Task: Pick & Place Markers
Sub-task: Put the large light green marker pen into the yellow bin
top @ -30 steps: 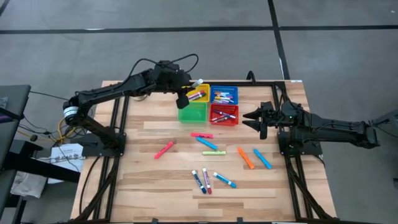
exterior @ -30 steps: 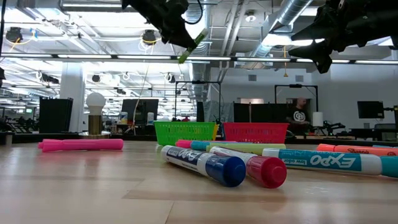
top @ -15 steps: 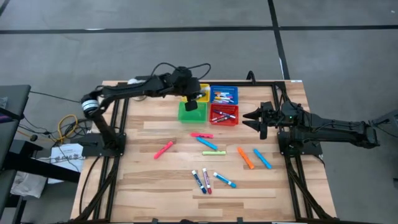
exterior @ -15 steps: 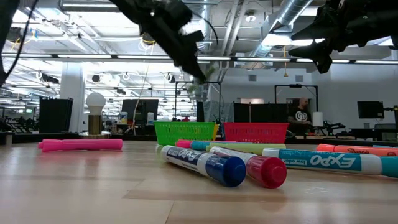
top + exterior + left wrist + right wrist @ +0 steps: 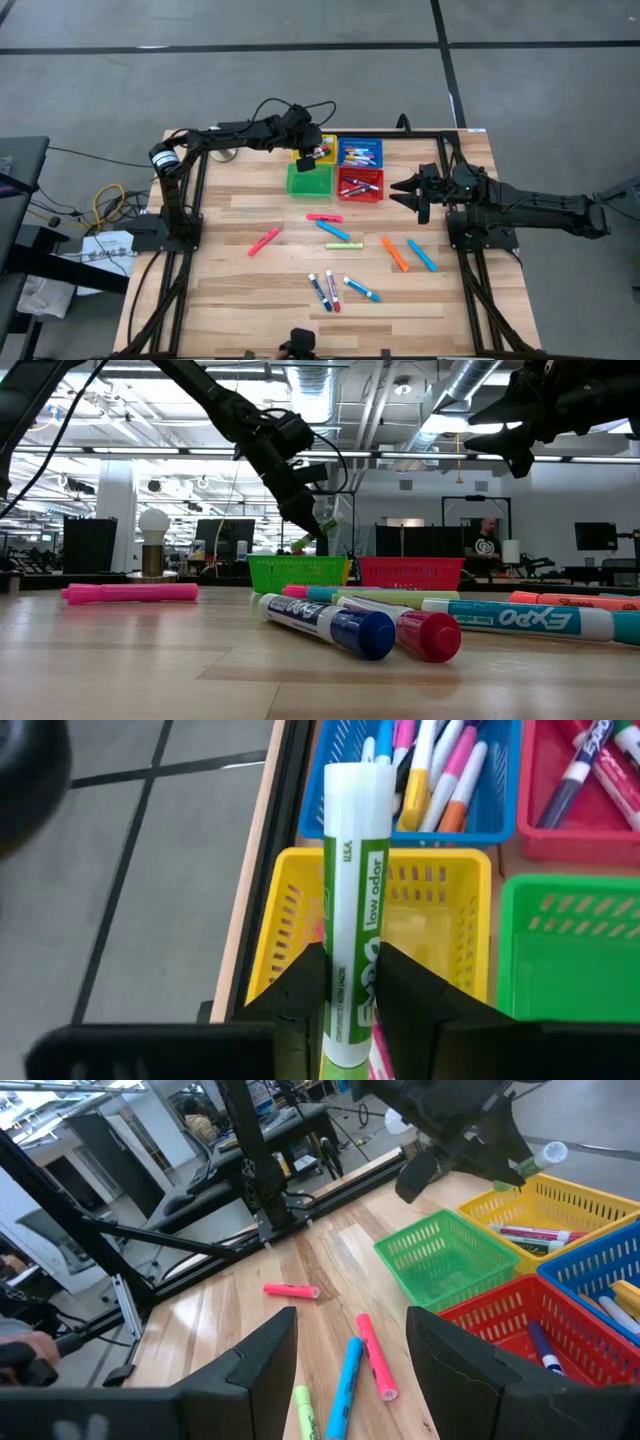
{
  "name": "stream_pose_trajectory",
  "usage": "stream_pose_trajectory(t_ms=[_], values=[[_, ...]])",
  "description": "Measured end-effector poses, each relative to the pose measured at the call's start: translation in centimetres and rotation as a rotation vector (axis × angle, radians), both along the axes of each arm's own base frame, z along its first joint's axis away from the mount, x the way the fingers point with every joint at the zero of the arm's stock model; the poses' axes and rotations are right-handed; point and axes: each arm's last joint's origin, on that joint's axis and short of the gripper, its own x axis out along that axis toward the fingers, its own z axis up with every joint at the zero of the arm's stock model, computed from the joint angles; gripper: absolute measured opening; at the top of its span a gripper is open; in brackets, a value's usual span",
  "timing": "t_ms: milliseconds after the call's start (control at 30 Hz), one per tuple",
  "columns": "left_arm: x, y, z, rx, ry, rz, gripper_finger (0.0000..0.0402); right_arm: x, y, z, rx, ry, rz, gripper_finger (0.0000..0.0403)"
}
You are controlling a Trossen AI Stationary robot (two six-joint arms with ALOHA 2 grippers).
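My left gripper [image 5: 311, 153] hovers over the yellow basket [image 5: 326, 143] and is shut on a white marker with a green label [image 5: 355, 890]. In the low view this marker [image 5: 309, 542] shows just above the baskets. More markers lie flat on the table: pink [image 5: 264, 241], pink [image 5: 323, 217], blue [image 5: 332, 230], yellow-green [image 5: 343, 245], orange [image 5: 395, 253], blue [image 5: 421, 255] and three near the front [image 5: 333, 290]. My right gripper [image 5: 405, 187] waits open in the air beside the red basket [image 5: 360, 186], touching nothing. My left gripper pinches the marker between its two fingers [image 5: 303, 992], which lie across the barrel on the green-labelled part [image 5: 352, 982] toward one end. The long white end [image 5: 357, 790] sticks out beyond the fingers. The marker is lifted clear and hangs tilted above the yellow basket [image 5: 430, 910].
Four mesh baskets stand in a square at the table's far middle: yellow, blue [image 5: 360, 152], green [image 5: 309, 180] and red. Blue and red hold several markers. Black frame rails run along both table sides. Bare wood lies at the near left.
My left gripper has carried the marker down and toward the table's right and far side, from high over the green basket to low over the yellow one, its arm stretching out flatter. It stays shut on the marker. The right arm has kept still.
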Motion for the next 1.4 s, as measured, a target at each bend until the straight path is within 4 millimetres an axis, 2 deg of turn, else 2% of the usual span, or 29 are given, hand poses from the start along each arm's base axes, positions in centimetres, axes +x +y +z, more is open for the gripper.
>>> stream_pose_trajectory(t_ms=[433, 533, 767, 1133, 1400], values=[[0.1, 0.1, -0.3, -0.026, -0.012, -0.039, 0.0074, 0.0, 0.0, 0.0, 0.0, 0.0, 0.0, 0.0178], [0.2, 0.1, -0.9, -0.042, 0.004, -0.038, 0.0075, 0.0, 0.0, 0.0, 0.0, 0.0, 0.0, 0.0178], [0.5, 0.3, -3.5, -0.081, 0.076, -0.034, 0.0076, 0.0, 0.0, 0.0, 0.0, 0.0, 0.0, 0.0178], [0.5, 0.8, -5.3, -0.103, 0.111, -0.018, 0.0076, 0.0, 0.0, 0.0, 0.0, 0.0, 0.0, 0.0178], [0.6, 0.9, -5.4, -0.105, 0.11, -0.015, 0.0076, 0.0, 0.0, 0.0, 0.0, 0.0, 0.0, 0.0178]])
